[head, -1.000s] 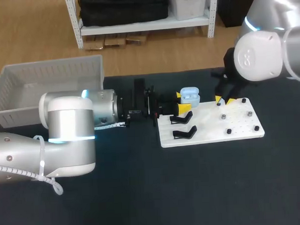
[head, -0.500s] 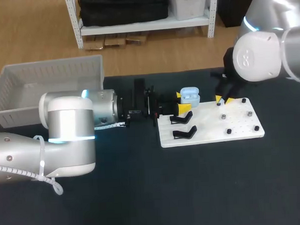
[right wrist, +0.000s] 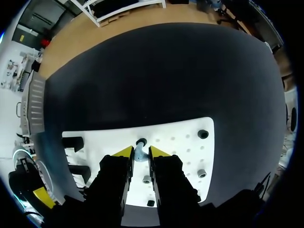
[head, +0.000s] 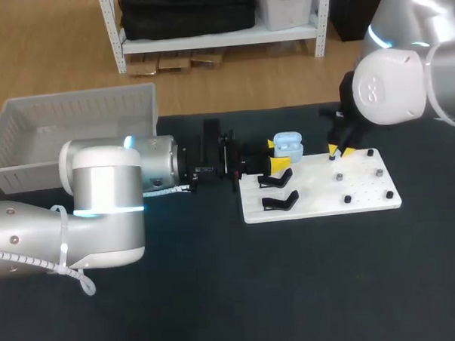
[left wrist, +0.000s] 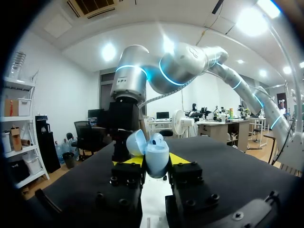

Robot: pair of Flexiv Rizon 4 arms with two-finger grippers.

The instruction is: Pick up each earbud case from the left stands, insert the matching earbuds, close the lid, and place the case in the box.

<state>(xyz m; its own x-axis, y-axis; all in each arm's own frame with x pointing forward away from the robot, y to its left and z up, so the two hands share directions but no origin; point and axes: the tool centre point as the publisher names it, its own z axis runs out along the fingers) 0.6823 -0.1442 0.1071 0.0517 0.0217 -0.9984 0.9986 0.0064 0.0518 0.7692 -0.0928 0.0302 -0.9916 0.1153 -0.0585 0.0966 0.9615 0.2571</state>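
The left pincer [left wrist: 155,160] is clamped on the light blue earbud case [left wrist: 156,151]. It holds the case up with the lid open, near a corner of the white board [head: 319,191] that lies on the dark counter [head: 293,288]. The right pincer [right wrist: 141,152] is down at the board, with a little blue earbud [right wrist: 138,155] in its gap, by a small black peg [right wrist: 141,141]. It has squeezed the earbud. To do this step well, the right pincer should squeeze the earbud softly from both sides and lift it straight up without tipping it. The left arm should hold the case very still, open side up, so the earbud can slip into its hole. Since one second ago almost nothing differs. The case and left arm are in the same spot, and the right arm has shifted only a tiny bit.
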